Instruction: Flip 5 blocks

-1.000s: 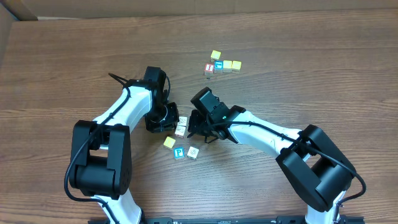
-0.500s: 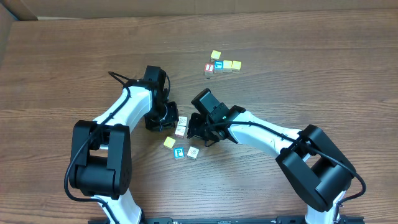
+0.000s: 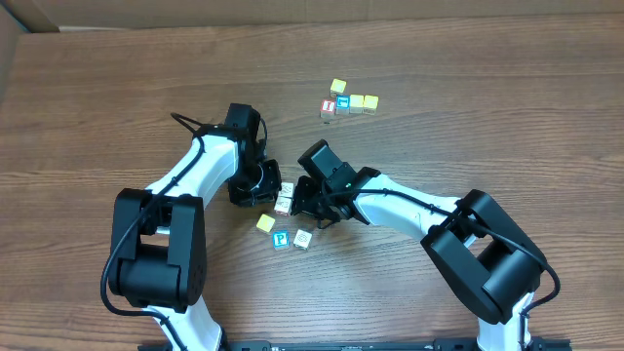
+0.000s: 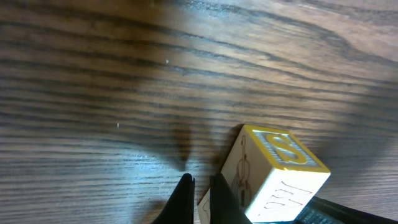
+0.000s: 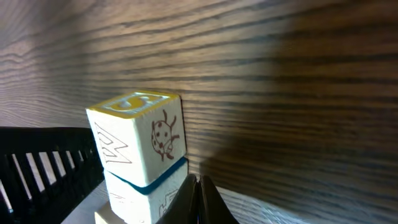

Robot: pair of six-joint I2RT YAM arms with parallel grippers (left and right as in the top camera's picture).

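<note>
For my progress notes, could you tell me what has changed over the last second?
The right arm swung its elbow slightly toward the left arm. Nothing was grasped or released. The right gripper and left gripper stayed shut beside the blocks, which did not move.

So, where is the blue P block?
Overhead view: the P block sits in the lower cluster, a yellow block at its upper left, a cream block at its right.

L gripper (image 3: 270, 190) & R gripper (image 3: 304, 205): jaws fully closed, tips pointed down, near each other. L arm (image 3: 190, 168), R arm (image 3: 414, 207) angled inward.
</note>
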